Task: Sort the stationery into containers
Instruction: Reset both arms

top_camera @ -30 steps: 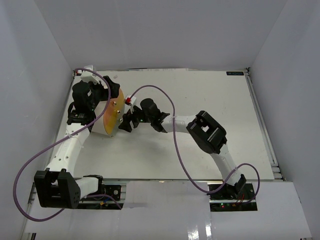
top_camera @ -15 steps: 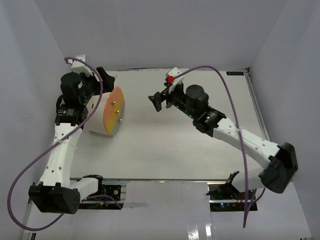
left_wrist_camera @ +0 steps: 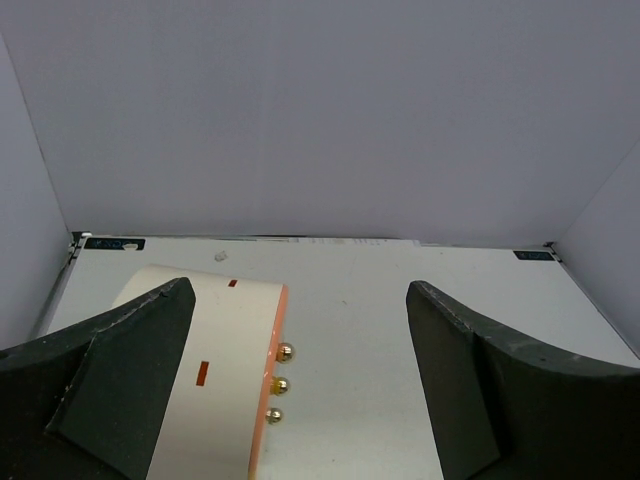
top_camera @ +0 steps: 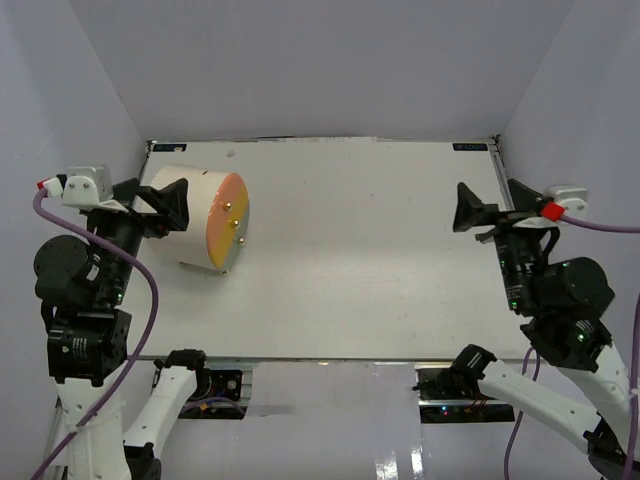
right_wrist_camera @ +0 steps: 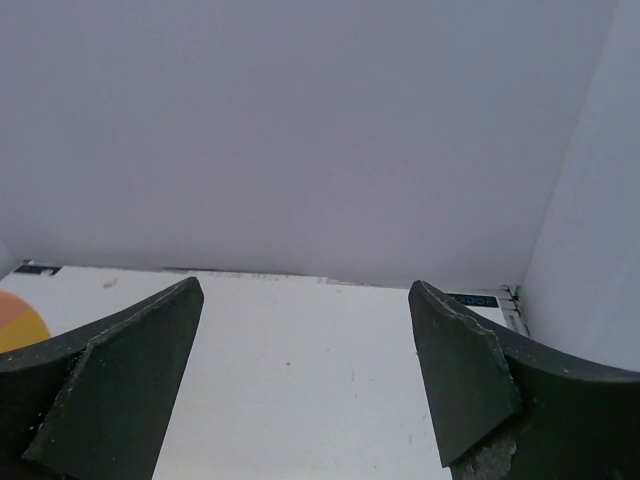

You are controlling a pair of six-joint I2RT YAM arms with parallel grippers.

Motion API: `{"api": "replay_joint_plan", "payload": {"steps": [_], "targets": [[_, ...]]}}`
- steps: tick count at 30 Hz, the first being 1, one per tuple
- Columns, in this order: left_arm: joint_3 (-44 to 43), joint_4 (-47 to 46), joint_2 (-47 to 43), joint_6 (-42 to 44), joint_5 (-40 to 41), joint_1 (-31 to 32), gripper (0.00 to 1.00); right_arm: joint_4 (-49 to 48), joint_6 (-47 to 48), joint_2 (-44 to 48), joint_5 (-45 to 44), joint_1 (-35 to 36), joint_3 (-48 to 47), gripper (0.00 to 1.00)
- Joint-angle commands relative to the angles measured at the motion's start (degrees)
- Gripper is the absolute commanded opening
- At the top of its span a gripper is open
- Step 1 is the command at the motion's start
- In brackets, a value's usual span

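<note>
The container (top_camera: 200, 220) is a cream cylinder lying on its side at the table's left, its orange face with three brass knobs (top_camera: 236, 222) turned to the right. No stationery shows in any view. My left gripper (top_camera: 172, 208) hovers open above the cylinder's left end. The left wrist view shows the cylinder (left_wrist_camera: 215, 380) and its knobs (left_wrist_camera: 285, 351) below and between the spread fingers of the left gripper (left_wrist_camera: 300, 287). My right gripper (top_camera: 465, 208) hangs open over the table's right side with nothing in it. In the right wrist view, the right gripper (right_wrist_camera: 305, 287) frames bare table, and the orange face (right_wrist_camera: 18, 320) shows at the left edge.
White walls enclose the table (top_camera: 360, 260) on the left, back and right. A metal rail (top_camera: 525, 250) runs along the right edge. Purple cables (top_camera: 140, 290) trail from both wrists.
Both arms have drawn back and up from the cylinder. The right gripper left the orange face, swung across the back and now sits at the far right. The left moved off to the left.
</note>
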State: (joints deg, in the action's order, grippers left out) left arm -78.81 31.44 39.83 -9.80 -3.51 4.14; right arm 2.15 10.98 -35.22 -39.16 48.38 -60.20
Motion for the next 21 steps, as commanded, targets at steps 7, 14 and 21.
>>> {"api": "replay_joint_plan", "payload": {"steps": [7, 14, 21], "targets": [[4.7, 9.0, -4.1, -1.5, 9.0, 4.1, 0.98, 6.4, 0.0, 14.5, -3.7, -0.1, 6.1, 0.9], [7.9, 8.9, -4.6, -2.2, 10.3, 4.6, 0.98, 6.0, 1.1, 19.3, -1.8, 0.0, 10.0, 0.9], [8.7, 8.5, -4.8, -2.8, 10.1, 4.6, 0.98, 6.0, 1.8, 20.4, -1.4, -0.1, 10.1, 0.9]]}}
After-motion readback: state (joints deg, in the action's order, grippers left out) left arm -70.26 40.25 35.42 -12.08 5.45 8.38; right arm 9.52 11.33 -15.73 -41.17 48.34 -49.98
